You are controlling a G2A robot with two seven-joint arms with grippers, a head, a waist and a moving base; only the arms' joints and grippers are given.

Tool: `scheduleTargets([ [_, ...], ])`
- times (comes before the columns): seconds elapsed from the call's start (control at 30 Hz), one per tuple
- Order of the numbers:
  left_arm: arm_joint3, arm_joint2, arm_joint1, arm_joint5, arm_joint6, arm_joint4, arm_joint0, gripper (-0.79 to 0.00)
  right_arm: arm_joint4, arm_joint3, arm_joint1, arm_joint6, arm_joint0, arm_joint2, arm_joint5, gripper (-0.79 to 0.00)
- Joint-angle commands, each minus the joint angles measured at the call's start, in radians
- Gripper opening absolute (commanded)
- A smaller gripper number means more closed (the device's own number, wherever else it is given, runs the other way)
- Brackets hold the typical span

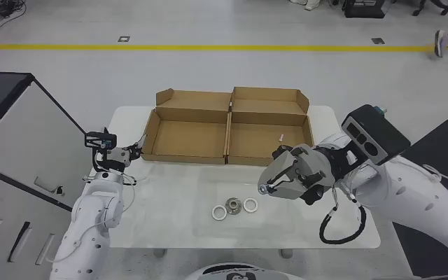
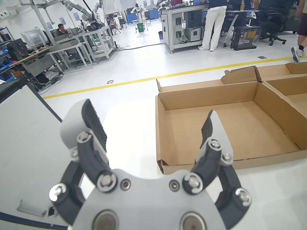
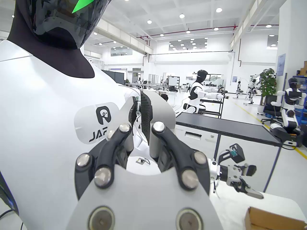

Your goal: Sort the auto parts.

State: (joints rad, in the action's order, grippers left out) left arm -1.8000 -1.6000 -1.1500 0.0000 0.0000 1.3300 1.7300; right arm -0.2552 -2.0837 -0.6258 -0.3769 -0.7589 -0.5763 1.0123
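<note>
My right gripper [image 1: 264,187] hovers above the table's front middle, tilted up toward the robot's torso. Its fingers [image 3: 146,111] are shut on a small metal spring-like part [image 3: 137,107]. Below and to its left on the table lie a metal hub [image 1: 232,206] and two white rings [image 1: 220,212] [image 1: 250,205]. A small white part [image 1: 280,137] lies in the right cardboard box [image 1: 305,133]. The left cardboard box [image 1: 150,136] holds nothing. My left gripper [image 2: 148,111] stands open by that box's near left corner, well above the table, with nothing between its fingers.
Both boxes sit side by side at the back of the white table [image 1: 175,224], lids folded back. A dark-topped cabinet [image 1: 28,133] stands left of the table. The other arm's gripper [image 3: 249,191] shows far off in the right wrist view.
</note>
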Motion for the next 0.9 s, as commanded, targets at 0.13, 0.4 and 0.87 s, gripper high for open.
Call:
scheduleTargets([
  [0.13,0.000,0.000,0.000,0.000,0.000,0.000,0.000,0.000,0.011,-0.012,-0.002,-0.007,-0.006,-0.006,-0.011,-0.785],
  [0.4,0.000,0.000,0.000,0.000,0.000,0.000,0.000,0.000,0.030,-0.078,-0.033,-0.136,-0.051,-0.107,0.000,-0.785],
  [0.87,0.000,0.000,0.000,0.000,0.000,0.000,0.000,0.000,-0.033,-0.112,-0.126,-0.241,-0.072,-0.131,0.000,-0.785],
])
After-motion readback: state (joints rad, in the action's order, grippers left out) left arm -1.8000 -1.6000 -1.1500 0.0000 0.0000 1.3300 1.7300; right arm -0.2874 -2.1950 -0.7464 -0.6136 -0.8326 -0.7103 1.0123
